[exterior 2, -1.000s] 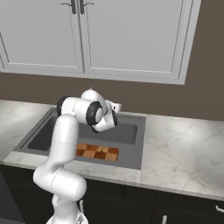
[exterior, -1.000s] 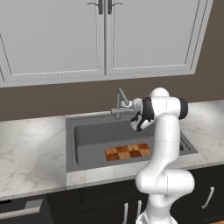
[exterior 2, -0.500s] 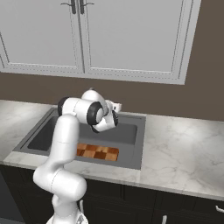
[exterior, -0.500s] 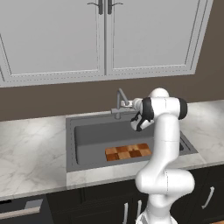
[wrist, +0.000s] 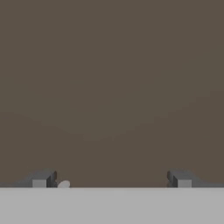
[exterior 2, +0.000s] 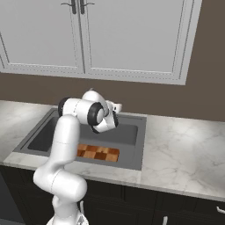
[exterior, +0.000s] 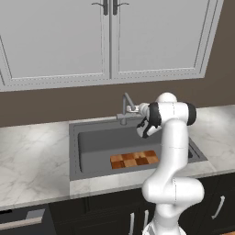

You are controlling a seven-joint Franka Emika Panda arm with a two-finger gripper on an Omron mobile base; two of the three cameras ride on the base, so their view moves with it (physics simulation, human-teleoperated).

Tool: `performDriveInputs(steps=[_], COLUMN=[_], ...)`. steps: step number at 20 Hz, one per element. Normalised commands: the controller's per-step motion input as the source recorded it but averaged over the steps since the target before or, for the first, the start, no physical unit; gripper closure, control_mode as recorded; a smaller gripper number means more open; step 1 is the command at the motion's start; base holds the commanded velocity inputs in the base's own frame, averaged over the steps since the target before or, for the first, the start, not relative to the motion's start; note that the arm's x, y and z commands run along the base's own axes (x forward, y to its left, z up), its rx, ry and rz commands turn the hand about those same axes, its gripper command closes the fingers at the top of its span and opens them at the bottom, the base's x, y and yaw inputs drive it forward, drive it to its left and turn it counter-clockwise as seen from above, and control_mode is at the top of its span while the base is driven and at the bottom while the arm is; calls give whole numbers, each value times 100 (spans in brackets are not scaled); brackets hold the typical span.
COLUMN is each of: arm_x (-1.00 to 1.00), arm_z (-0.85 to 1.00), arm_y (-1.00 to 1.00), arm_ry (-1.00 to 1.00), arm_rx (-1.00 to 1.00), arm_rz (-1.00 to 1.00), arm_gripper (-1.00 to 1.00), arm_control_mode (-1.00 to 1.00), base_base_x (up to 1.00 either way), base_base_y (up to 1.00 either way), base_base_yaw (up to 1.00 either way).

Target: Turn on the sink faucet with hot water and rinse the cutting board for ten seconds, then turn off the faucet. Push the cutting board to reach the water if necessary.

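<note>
Just beside sink faucet [exterior: 127, 106] hover spread fingers [wrist: 40, 180]

Base views flank arm, sharing sink [exterior: 137, 151]; hand view close on wall [wrist: 112, 87].

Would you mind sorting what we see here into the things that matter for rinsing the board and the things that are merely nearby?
Part of the job:
- sink faucet, no stream running from it
- cutting board, flat in the sink
- gripper, open, empty, up by the faucet

Merely nearby:
- marble counter
- upper cabinets
- brown wall
- dark lower cabinets
</note>
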Motion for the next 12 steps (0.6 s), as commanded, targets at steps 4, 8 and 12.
performDriveInputs(steps=[4, 8, 12], arm_x=[0, 0, 0], arm_z=[0, 0, 0], arm_y=[0, 0, 0], arm_ry=[-1, 0, -2], arm_rx=[0, 0, 0], arm_rz=[3, 1, 0], arm_gripper=[-100, -100, -100], arm_control_mode=[-100, -100, -100], base_base_x=[0, 0, 0], base_base_y=[0, 0, 0], base_base_yaw=[0, 0, 0])
